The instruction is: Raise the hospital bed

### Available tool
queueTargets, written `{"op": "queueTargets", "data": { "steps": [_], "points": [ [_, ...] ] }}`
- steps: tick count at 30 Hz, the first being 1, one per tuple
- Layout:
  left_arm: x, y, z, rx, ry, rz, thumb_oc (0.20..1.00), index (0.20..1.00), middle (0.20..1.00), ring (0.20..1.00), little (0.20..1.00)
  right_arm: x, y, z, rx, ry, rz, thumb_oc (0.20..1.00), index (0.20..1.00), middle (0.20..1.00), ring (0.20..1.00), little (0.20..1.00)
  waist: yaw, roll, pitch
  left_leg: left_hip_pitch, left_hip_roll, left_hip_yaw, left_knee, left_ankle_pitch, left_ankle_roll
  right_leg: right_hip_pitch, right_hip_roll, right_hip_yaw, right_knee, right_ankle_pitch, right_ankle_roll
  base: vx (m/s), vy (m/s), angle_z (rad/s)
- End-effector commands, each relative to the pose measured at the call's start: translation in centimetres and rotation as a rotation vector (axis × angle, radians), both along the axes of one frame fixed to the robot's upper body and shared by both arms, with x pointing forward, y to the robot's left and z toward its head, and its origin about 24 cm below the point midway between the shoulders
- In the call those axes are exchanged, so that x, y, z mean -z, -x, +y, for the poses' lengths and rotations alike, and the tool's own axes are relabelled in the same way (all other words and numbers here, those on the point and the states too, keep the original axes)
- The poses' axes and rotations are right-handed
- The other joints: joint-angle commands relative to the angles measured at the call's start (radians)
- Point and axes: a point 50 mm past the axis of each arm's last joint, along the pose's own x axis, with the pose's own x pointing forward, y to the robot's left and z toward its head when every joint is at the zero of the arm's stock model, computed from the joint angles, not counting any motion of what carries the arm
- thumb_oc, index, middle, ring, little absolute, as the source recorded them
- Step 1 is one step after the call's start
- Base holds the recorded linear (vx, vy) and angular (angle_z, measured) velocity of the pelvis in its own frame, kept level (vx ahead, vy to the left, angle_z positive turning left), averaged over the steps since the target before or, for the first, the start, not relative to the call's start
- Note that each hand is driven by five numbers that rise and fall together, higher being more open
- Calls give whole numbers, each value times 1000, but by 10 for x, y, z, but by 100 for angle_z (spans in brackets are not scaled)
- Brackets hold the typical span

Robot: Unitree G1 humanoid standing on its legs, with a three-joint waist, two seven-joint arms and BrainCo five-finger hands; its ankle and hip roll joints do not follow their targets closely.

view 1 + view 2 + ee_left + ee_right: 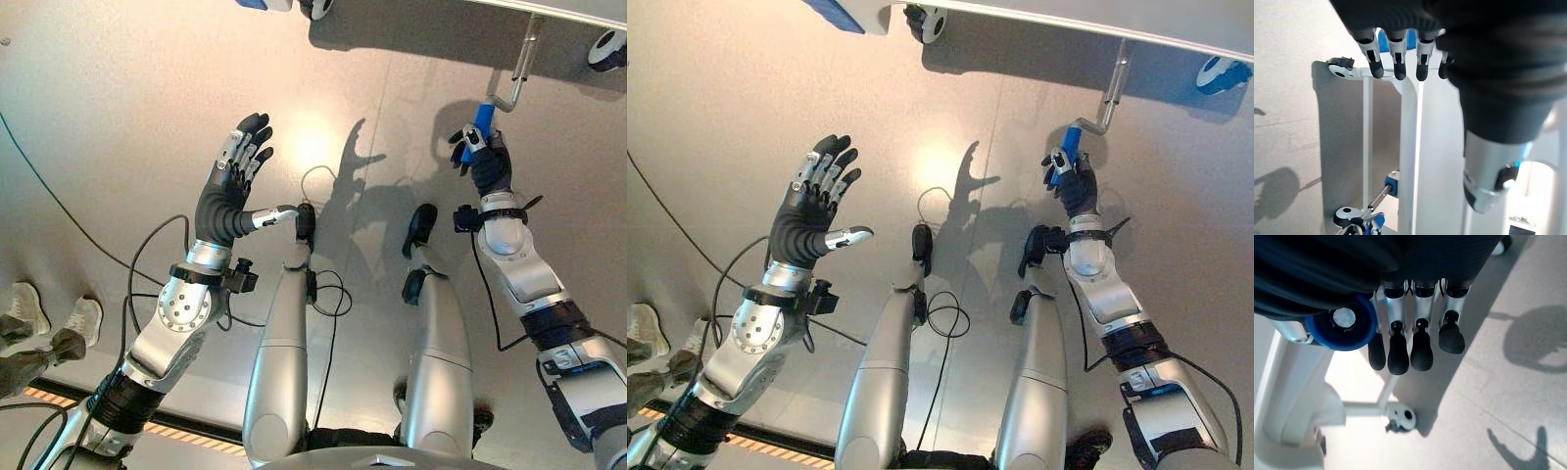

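Note:
The hospital bed's pale frame (549,8) runs along the far edge of the floor. A metal crank rod (524,54) comes down from it and ends in a blue crank handle (480,122). My right hand (487,162) is shut on that handle, fingers curled round it. In the right wrist view the handle's round blue end (1342,323) sits against the curled fingers (1420,352). My left hand (230,186) is held up over the bare floor to the left, open with fingers spread, holding nothing. Its fingers (1396,58) point toward the bed's white upright (1410,147).
Bed caster wheels (607,49) (926,20) stand on the grey floor under the frame. A person's shoes (83,318) are at the left edge, close to my left arm. Open floor lies between the two hands.

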Motion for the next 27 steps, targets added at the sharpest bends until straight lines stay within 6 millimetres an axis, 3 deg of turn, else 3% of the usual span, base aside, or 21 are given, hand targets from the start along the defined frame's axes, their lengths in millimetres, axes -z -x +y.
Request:
{"op": "queueTargets", "data": {
  "steps": [1, 3, 4, 5, 6, 7, 8, 9, 10, 11, 12, 13, 14, 16, 17, 18, 19, 21, 24, 25, 27],
  "points": [
    [15, 5, 8, -24, 32, 44, 1000, 1000, 1000, 1000, 1000, -44, 21, 50, -294, -44, -312, 1000, 1000, 1000, 1000, 1000, -1, -58, -25, 62, -49, 19, -90, 54, 38, 147, -15, 9, 14, -76, 56, -17, -37, 0],
    [30, -2, 13, -66, 13, 103, 1000, 1000, 1000, 1000, 1000, -31, 17, 47, -288, -62, -250, 1000, 1000, 1000, 1000, 1000, -2, -61, -25, 85, -48, 16, -100, 56, 38, 171, -14, 3, 6, -76, 56, -10, -35, -1],
    [61, -14, 25, -173, -52, 226, 1000, 1000, 1000, 1000, 1000, 2, 11, 42, -254, -142, -109, 1000, 1000, 1000, 1000, 1000, -2, -66, -25, 133, -46, 16, -116, 60, 38, 219, -14, -4, -8, -72, 56, 0, 0, 0],
    [61, -14, 25, -173, -52, 227, 1000, 1000, 1000, 1000, 1000, 3, 11, 42, -254, -142, -108, 1000, 1000, 1000, 1000, 1000, -2, -66, -25, 135, -46, 16, -117, 60, 38, 221, -14, -5, -10, -72, 56, 0, -25, -3],
    [76, -18, 32, -225, -95, 278, 1000, 1000, 1000, 1000, 1000, 18, 10, 41, -245, -164, -51, 1000, 1000, 1000, 1000, 1000, -2, -68, -25, 160, -48, 15, -124, 61, 39, 249, -14, -10, -19, -70, 57, 0, 0, 0],
    [108, -23, 48, -333, -148, 397, 1000, 1000, 1000, 1000, 1000, 54, 11, 38, -211, -225, 84, 1000, 1000, 1000, 1000, 1000, -2, -73, -25, 227, -45, 19, -144, 60, 41, 315, -13, -17, -43, -64, 60, 0, 0, 0],
    [108, -23, 48, -333, -149, 398, 1000, 1000, 1000, 1000, 1000, 54, 11, 38, -211, -225, 85, 1000, 1000, 1000, 1000, 1000, -2, -72, -25, 229, -45, 18, -145, 61, 41, 318, -12, -18, -46, -63, 60, 0, 0, 0],
    [117, -24, 54, -360, -179, 427, 1000, 1000, 1000, 1000, 1000, 68, 12, 33, -182, -221, 139, 1000, 1000, 1000, 1000, 1000, -2, -75, -25, 261, -45, 19, -153, 59, 42, 351, -14, -23, -58, -60, 61, 0, 0, 0],
    [141, -21, 64, -398, -215, 523, 1000, 1000, 1000, 1000, 1000, 95, 16, 24, -141, -214, 249, 1000, 1000, 1000, 1000, 1000, 1, -75, -25, 329, -45, 17, -177, 60, 42, 426, -15, -37, -91, -53, 64, 0, 0, 0],
    [141, -21, 64, -397, -215, 523, 1000, 1000, 1000, 1000, 1000, 95, 16, 24, -141, -214, 250, 1000, 1000, 1000, 1000, 1000, 1, -75, -25, 330, -45, 17, -178, 61, 42, 428, -15, -38, -92, -52, 64, 34, -8, 3],
    [161, -18, 70, -418, -277, 600, 1000, 1000, 1000, 1000, 1000, 122, 22, 15, -85, -241, 358, 1000, 1000, 1000, 1000, 1000, 0, -74, -25, 395, -44, 22, -203, 60, 41, 496, -17, -47, -132, -40, 70, 0, 0, 0],
    [170, -16, 72, -431, -294, 644, 1000, 1000, 1000, 1000, 1000, 134, 26, 11, -55, -268, 402, 1000, 1000, 1000, 1000, 1000, -1, -77, -25, 429, -44, 24, -214, 60, 41, 532, -18, -52, -150, -33, 72, 10, 9, -6],
    [170, -16, 72, -431, -294, 642, 1000, 1000, 1000, 1000, 1000, 134, 25, 11, -55, -268, 400, 1000, 1000, 1000, 1000, 1000, -1, -76, -25, 427, -43, 23, -216, 64, 41, 530, -17, -53, -154, -29, 72, -1, 7, -10],
    [198, -8, 79, -452, -378, 772, 1000, 1000, 1000, 1000, 1000, 169, 38, 3, 11, -302, 550, 1000, 1000, 1000, 1000, 1000, -2, -80, -25, 532, -38, 33, -253, 64, 40, 636, -14, -62, -213, -9, 81, 19, 16, -4],
    [199, -8, 79, -452, -378, 773, 1000, 1000, 1000, 1000, 1000, 169, 38, 3, 11, -302, 551, 1000, 1000, 1000, 1000, 1000, -2, -80, -25, 536, -38, 33, -256, 64, 40, 640, -13, -63, -216, -8, 81, 54, 11, -7],
    [221, 4, 85, -470, -409, 887, 1000, 1000, 1000, 1000, 1000, 194, 52, -6, 69, -299, 660, 1000, 1000, 1000, 1000, 1000, -3, -85, -47, 590, -35, 37, -278, 61, 38, 699, -12, -69, -251, 0, 86, 36, 1, -6],
    [221, 4, 85, -470, -408, 886, 1000, 1000, 1000, 1000, 1000, 193, 52, -6, 69, -299, 659, 1000, 1000, 1000, 1000, 1000, -3, -84, -48, 588, -35, 37, -281, 65, 38, 698, -12, -70, -255, 3, 86, 54, 6, -6],
    [247, 23, 91, -489, -472, 1030, 1000, 1000, 1000, 1000, 1000, 230, 80, -16, 143, -310, 838, 1000, 1000, 1000, 1000, 1000, -4, -88, -112, 637, -32, 38, -301, 62, 36, 745, -10, -81, -287, 10, 89, 68, 5, -5],
    [261, 37, 94, -488, -485, 1113, 1000, 1000, 1000, 1000, 1000, 247, 97, -21, 177, -305, 930, 1000, 1000, 1000, 1000, 1000, -6, -92, -151, 672, -32, 34, -318, 60, 36, 786, -6, -90, -309, 10, 91, 69, 2, 3],
    [270, 48, 96, -487, -489, 1170, 1000, 1000, 1000, 1000, 1000, 265, 121, -30, 246, -323, 1029, 1000, 1000, 1000, 1000, 1000, -11, -97, -194, 702, -30, 33, -338, 61, 36, 814, 1, -95, -325, 12, 92, 37, -6, 8],
    [276, 55, 99, -501, -490, 1210, 1000, 1000, 1000, 1000, 1000, 272, 132, -33, 274, -335, 1068, 1000, 1000, 1000, 1000, 1000, -16, -101, -218, 723, -27, 34, -357, 65, 33, 834, 5, -99, -339, 16, 95, 46, 8, 3]
  ]
}}
